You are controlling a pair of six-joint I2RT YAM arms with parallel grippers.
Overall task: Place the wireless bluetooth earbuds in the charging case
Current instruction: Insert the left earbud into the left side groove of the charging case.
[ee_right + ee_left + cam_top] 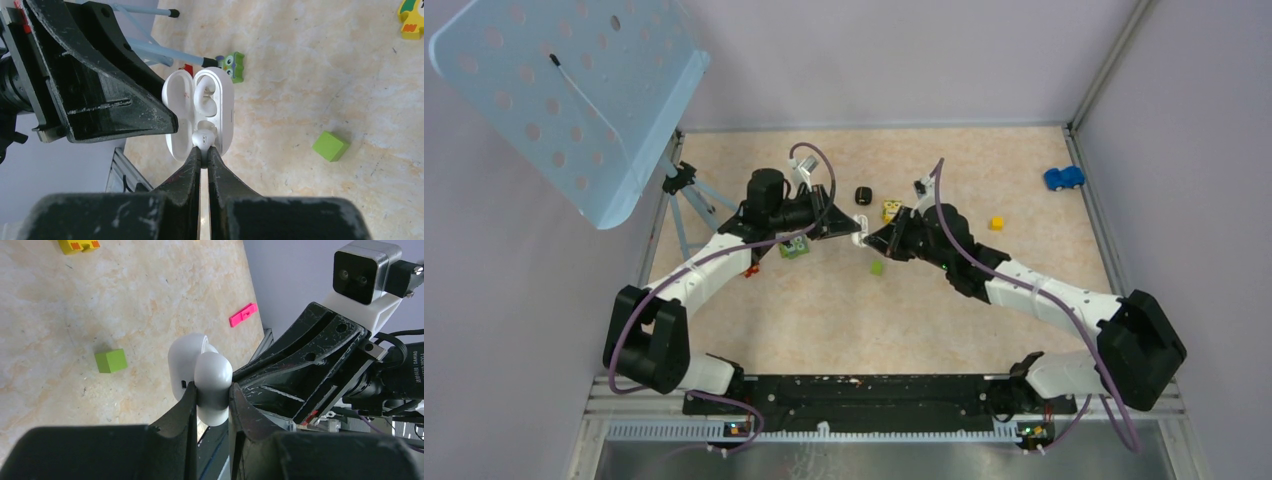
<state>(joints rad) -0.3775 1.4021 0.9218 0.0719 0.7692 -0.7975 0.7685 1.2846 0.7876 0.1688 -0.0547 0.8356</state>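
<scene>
The charging case [186, 362] is white and hangs open above the table, with my left gripper [212, 392] shut on it. In the right wrist view the charging case [225, 107] shows its lid on the left and its wells on the right. A small white earbud [204, 137] sits pinched in my right gripper [204, 150], right at the lower well. A white looped shape [207, 90] lies in the upper well; whether it is the other earbud I cannot tell. From above, the left gripper [852, 226] and right gripper [870, 237] meet at the case [860, 221] mid-table.
On the table lie a green cube [877, 267], a black cube [863, 194], a yellow toy [891, 211], a small yellow cube [996, 223], a blue car [1063, 178] and a green owl block [795, 248]. A tripod [686, 190] and a blue perforated panel [564, 90] stand at the left.
</scene>
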